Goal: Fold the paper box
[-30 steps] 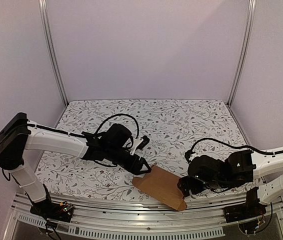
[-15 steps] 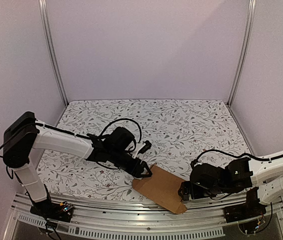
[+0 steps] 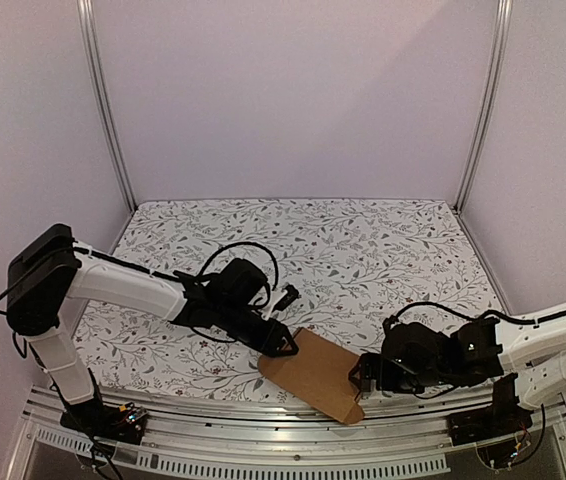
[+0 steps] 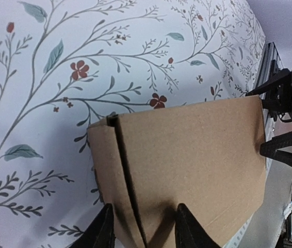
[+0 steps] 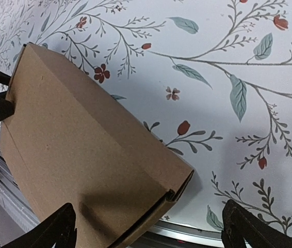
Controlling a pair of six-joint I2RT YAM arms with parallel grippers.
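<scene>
Our right gripper (image 5: 148, 207) gapes wide at the flat paper box (image 3: 313, 375), while we cannot tell whether our left gripper (image 4: 143, 206) grasps it.

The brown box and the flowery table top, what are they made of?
The paper box looks like thin brown cardboard: matte, faintly grainy, with sharp creases. The table cover looks like printed cloth or vinyl, smooth and flat, with leaves and red flowers; which one is unclear.
</scene>
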